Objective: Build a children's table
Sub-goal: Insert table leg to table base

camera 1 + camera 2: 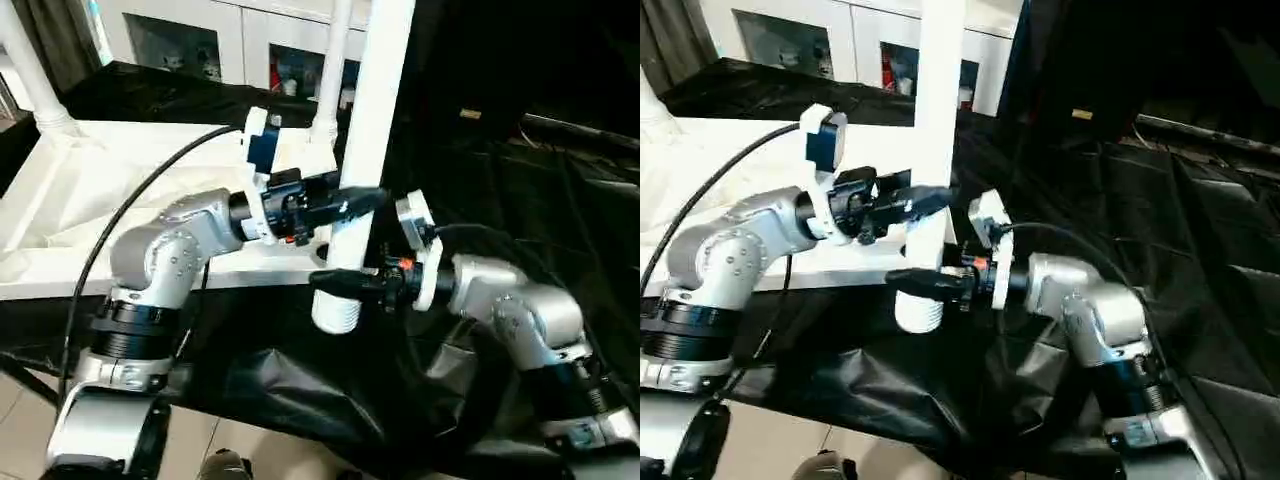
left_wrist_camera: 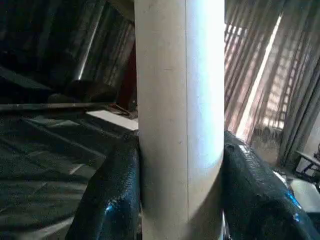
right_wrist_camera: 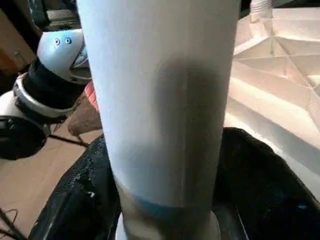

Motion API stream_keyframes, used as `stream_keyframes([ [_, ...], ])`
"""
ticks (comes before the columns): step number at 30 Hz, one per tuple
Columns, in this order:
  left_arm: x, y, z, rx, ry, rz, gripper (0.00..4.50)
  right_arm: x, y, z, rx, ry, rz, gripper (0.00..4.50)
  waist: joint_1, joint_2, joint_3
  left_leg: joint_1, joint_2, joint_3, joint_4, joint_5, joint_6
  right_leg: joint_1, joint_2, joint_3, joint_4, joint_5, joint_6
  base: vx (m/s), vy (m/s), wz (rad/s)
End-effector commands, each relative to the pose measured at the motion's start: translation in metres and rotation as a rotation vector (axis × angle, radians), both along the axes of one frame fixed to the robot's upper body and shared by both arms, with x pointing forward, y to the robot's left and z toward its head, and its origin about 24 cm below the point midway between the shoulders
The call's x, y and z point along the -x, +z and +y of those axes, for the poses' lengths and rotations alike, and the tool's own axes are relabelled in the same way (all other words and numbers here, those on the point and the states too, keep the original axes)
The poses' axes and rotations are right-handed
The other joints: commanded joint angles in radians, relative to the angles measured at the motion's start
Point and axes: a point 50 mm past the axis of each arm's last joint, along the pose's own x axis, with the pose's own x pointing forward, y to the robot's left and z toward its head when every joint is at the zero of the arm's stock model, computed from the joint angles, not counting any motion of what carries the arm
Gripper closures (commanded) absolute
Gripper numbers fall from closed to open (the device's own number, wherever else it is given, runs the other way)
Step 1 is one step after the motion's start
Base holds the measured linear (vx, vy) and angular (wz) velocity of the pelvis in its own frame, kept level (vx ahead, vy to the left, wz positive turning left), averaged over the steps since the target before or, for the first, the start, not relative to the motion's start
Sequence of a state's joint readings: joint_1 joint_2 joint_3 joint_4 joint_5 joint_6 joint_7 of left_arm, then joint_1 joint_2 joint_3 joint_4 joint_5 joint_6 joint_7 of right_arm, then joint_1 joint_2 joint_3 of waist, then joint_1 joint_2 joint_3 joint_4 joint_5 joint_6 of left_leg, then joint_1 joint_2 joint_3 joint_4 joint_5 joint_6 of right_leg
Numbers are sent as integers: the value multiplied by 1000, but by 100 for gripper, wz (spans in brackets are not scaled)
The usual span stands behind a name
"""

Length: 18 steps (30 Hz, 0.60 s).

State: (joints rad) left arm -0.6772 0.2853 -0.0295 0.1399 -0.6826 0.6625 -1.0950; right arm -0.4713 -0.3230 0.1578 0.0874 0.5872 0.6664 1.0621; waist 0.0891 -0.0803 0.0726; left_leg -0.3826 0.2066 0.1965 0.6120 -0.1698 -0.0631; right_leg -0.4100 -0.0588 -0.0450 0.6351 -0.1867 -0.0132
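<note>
Both grippers clasp one white leg (image 1: 365, 130), held upright just off the near edge of the black-draped bench (image 1: 520, 190): the left gripper (image 1: 350, 203) higher, the right gripper (image 1: 335, 281) near its threaded end. Beside it lies the upturned tabletop (image 1: 120, 190), two legs (image 1: 30, 70) already standing in its corner sockets.

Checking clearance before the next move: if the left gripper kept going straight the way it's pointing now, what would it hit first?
The left gripper already straddles the white leg, one black finger at each side, so the leg meets it first. Beyond lies black drape; depth there is unclear.
</note>
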Motion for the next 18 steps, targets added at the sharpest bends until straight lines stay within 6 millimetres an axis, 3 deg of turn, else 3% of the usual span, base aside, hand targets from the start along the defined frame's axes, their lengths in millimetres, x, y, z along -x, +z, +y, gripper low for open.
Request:
stream_keyframes([
  [1,3,5,-5,-3,-47,-22,264,-2,4,-7,15,-11,-4,141,-2,12,-79,24,26,-13,-71,-155,-29,53,-69,43,-72,-148,-186,0,0,0],
  [6,4,5,-7,-6,-59,-26,264,-1,2,-7,23,-1,15,141,-1,6,-80,23,26,-12,-69,-148,-26,54,-71,43,-71,-149,-188,0,0,0],
  [18,7,6,-10,-5,-71,-27,264,-1,1,-6,13,3,34,141,0,9,-81,23,26,-13,-68,-141,-26,54,-71,43,-70,-151,-187,0,0,0],
])
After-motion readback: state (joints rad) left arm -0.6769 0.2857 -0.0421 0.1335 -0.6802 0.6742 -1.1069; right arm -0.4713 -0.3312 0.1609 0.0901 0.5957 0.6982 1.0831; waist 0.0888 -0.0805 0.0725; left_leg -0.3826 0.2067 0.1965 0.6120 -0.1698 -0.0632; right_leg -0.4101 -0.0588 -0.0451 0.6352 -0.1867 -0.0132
